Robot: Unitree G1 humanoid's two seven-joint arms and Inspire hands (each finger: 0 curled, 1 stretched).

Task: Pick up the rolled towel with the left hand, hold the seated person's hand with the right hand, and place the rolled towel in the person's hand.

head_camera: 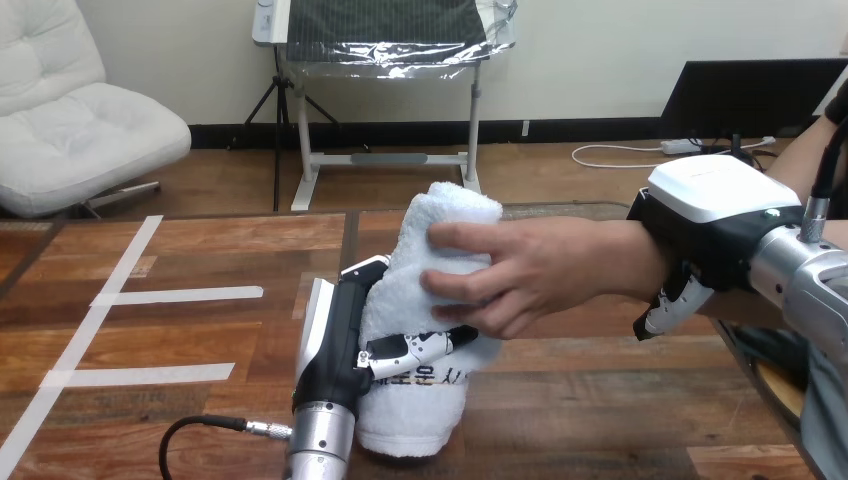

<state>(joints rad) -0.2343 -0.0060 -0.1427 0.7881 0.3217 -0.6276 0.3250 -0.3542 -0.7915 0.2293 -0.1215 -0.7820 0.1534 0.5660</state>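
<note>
While your left hand (335, 340) comes up from the bottom edge near the middle of the table, its fingers (420, 348) are curled round the lower half of the rolled towel (430, 245). It grips from the left, with the black-and-white fingers lying across the towel's front. The towel stands roughly upright, its top leaning a little to the right. Its bottom end sits low over the wooden table (600, 400), just beside your silver left forearm (322, 440); you cannot tell whether that end touches the wood.

Above your grip, the person's hand (530, 275) reaches in from the right and wraps the towel's upper half, with several fingers lying across the front. Both your left hand and the person's hand are on the towel.

Further right, your right hand (715, 215) sits over the person's wrist (625, 260), white shell uppermost. Its fingers (668, 308) curl down and show beneath the wrist, closed round it. Your right forearm (810, 285) runs off toward the right edge. Out to the left, strips of white tape (180, 295) lie on the table, well apart from both hands.
</note>
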